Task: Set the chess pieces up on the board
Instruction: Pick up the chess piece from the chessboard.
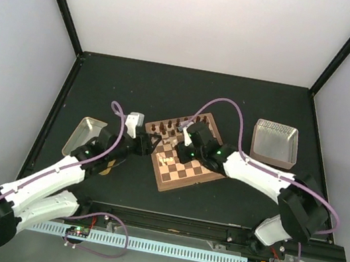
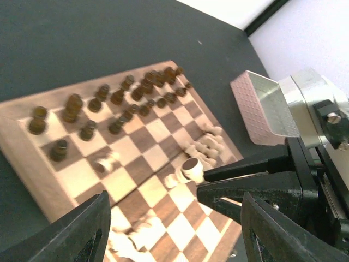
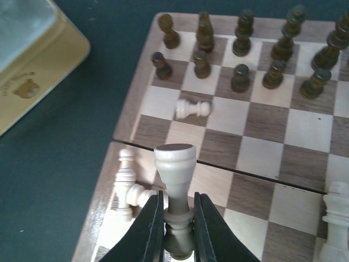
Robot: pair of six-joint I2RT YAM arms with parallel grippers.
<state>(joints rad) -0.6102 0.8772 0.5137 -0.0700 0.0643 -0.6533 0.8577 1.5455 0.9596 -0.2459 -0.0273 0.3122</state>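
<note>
The board (image 1: 186, 166) lies mid-table, with dark chessmen (image 3: 240, 54) standing along its far rows. My right gripper (image 3: 179, 229) is shut on a cream chess piece (image 3: 174, 161), pinching its narrow stem above the board's left part, its round base facing the camera. The left wrist view shows this same held piece (image 2: 192, 168) at the black fingertips (image 2: 229, 173). A cream pawn (image 3: 192, 109) lies on its side, and other cream pieces (image 3: 126, 191) lie heaped at the board's edge. My left gripper (image 2: 174, 240) hovers open over the board's left side, holding nothing.
A gold-rimmed tray (image 1: 83, 134) sits left of the board, behind the left arm. A metal tray (image 1: 275, 142) stands at the right. One cream piece (image 3: 335, 221) lies on its side at the right edge of the right wrist view.
</note>
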